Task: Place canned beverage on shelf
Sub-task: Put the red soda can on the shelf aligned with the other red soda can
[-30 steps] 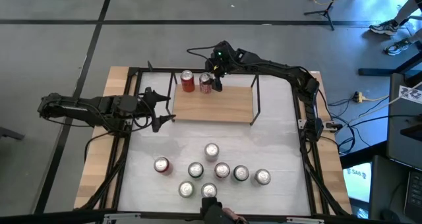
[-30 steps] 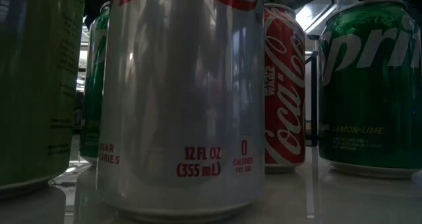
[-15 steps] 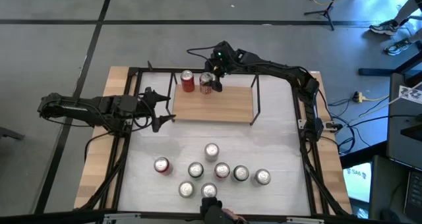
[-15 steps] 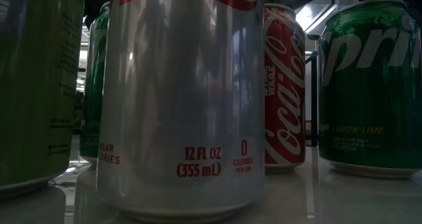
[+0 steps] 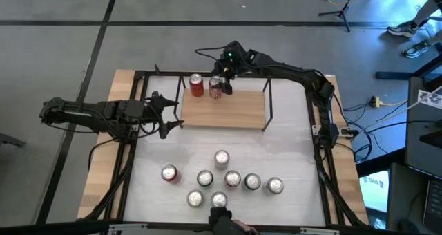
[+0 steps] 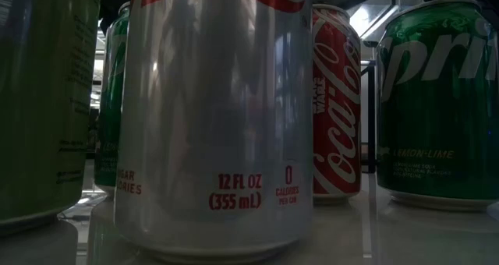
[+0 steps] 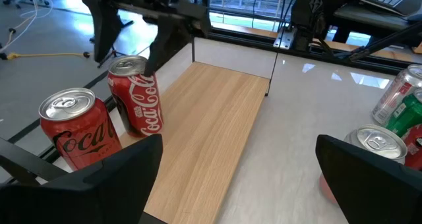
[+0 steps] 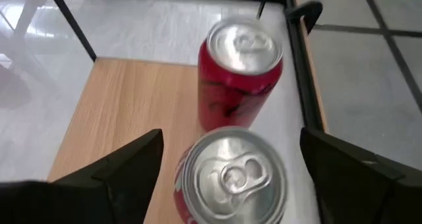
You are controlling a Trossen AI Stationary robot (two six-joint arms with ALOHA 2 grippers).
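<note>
The shelf (image 5: 224,108), a light-wood board in a black wire frame, stands at the table's far middle. Two red cans stand upright on its far left end: one (image 5: 196,85) at the corner, the other (image 5: 215,88) beside it. My right gripper (image 5: 222,81) is open around the second can (image 8: 231,178). Its fingers (image 8: 132,165) stand on either side of the can's top, with a gap on each side. My left gripper (image 5: 166,115) waits open at the shelf's left end, with nothing between its fingers (image 7: 112,178).
Several more cans stand in a cluster (image 5: 221,176) on the white table near its front edge; the low view sees them close up, a silver one (image 6: 214,117) foremost. The shelf's right part (image 7: 211,132) is bare wood. Black frame rails (image 5: 318,145) run along the table's sides.
My right gripper has opened around the second red can on the shelf and let it go. The can stays upright where it was. The arm has kept its place.
</note>
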